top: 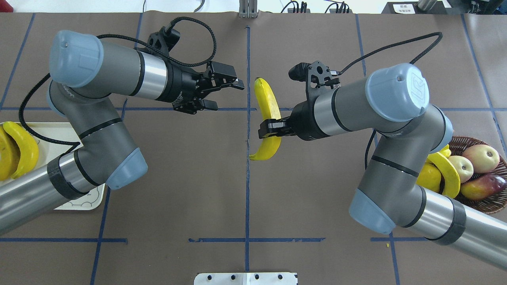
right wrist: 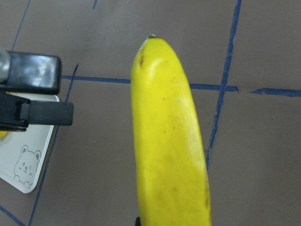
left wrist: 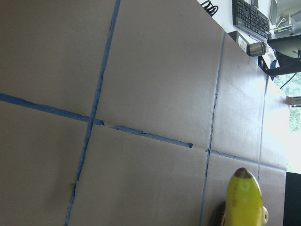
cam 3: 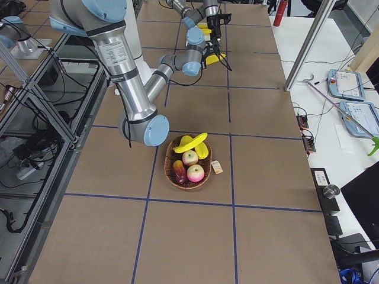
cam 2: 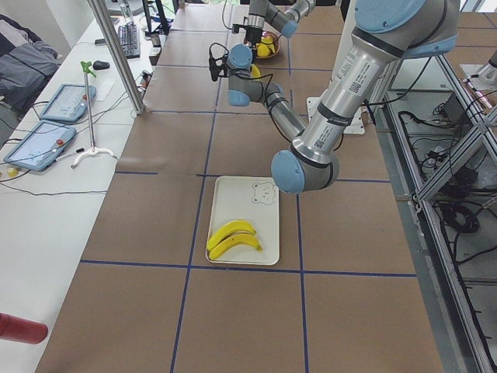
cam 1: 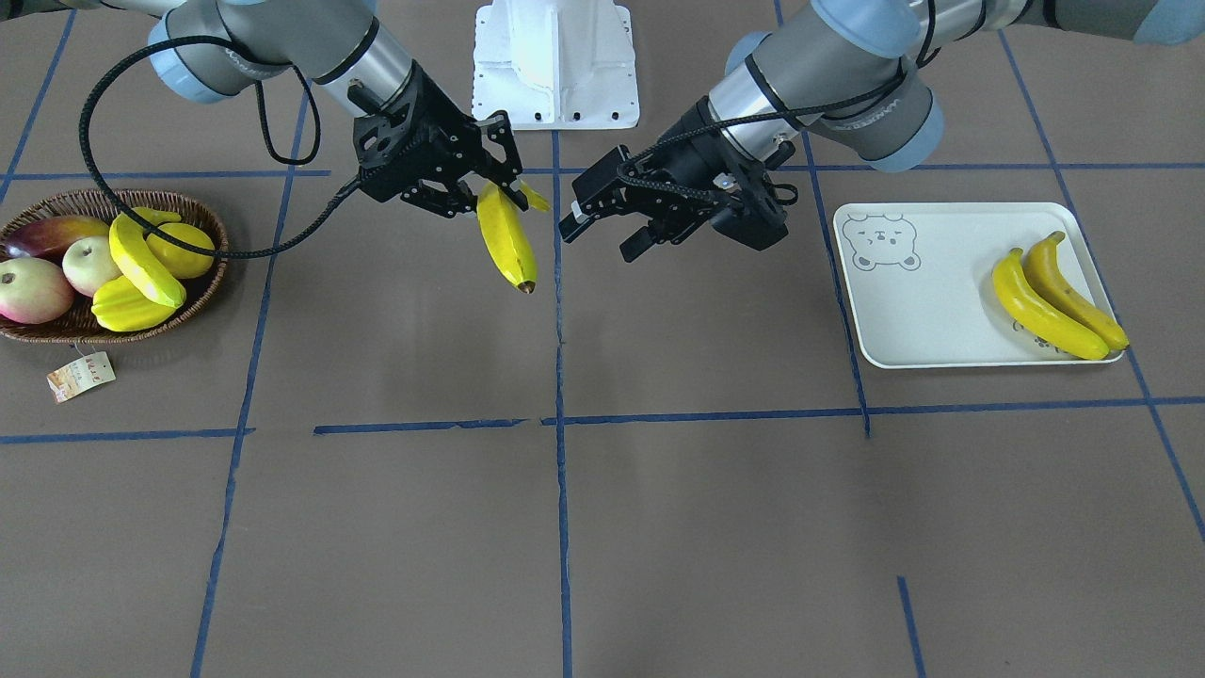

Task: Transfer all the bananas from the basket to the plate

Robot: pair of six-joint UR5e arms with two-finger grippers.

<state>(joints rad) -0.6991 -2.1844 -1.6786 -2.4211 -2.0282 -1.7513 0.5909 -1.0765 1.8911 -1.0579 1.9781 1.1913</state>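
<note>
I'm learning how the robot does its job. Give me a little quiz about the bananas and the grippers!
1. How many bananas lie on the plate?
2. True or false: the left gripper is holding a banana.
3. Where is the banana that the right gripper grips? A: up in the air above the table. B: lying flat on the table. C: on the plate.

Key: 1. Two. 2. False: it is open and empty. 3. A.
</note>
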